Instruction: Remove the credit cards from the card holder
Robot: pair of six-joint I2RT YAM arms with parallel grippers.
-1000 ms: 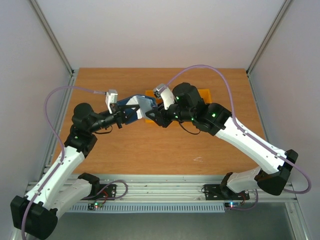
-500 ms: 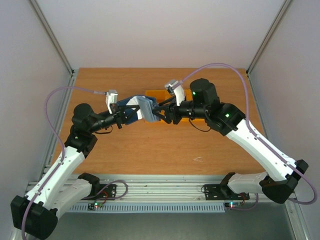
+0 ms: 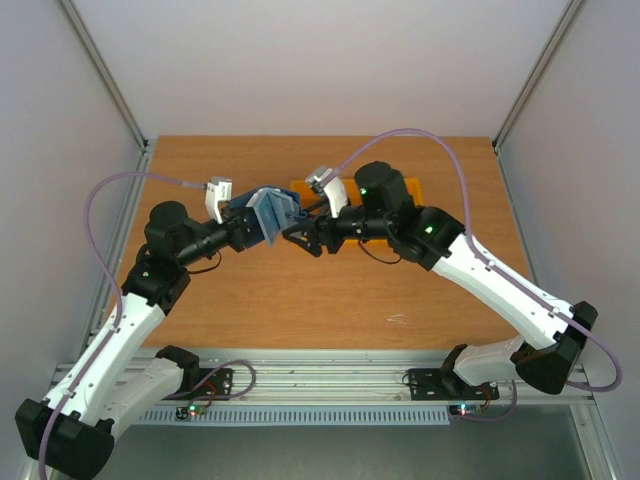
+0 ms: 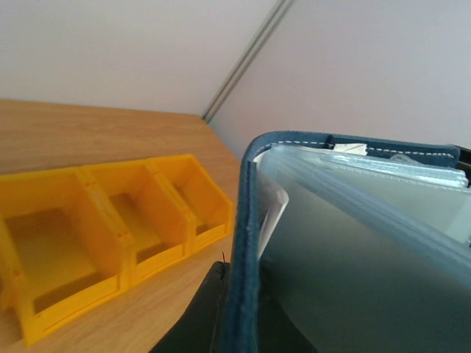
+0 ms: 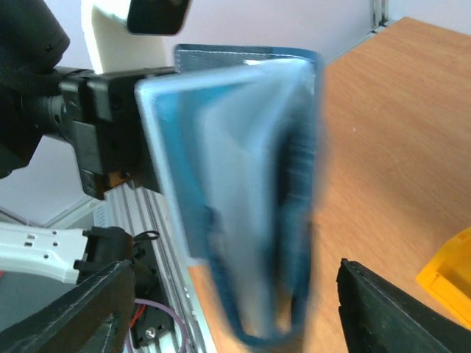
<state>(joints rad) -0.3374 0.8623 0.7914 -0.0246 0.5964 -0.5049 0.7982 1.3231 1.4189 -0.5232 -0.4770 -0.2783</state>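
Table (image 3: 300, 300): no card lies out anywhere in view, so the task looks barely begun, with all the credit cards left to pull. Orange bins (image 4: 96, 235): three compartments, all empty. Card holder (image 3: 268, 212) is up off the table, sleeves fanned toward the right arm. Left gripper (image 3: 243, 232) is clamped on its cover. Right gripper (image 3: 303, 238) is spread wide just in front, holding nothing. Can't make out cards inside the sleeves.

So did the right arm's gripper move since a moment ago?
Yes. The right gripper swung back left toward the card holder, uncovering the right end of the orange bins.
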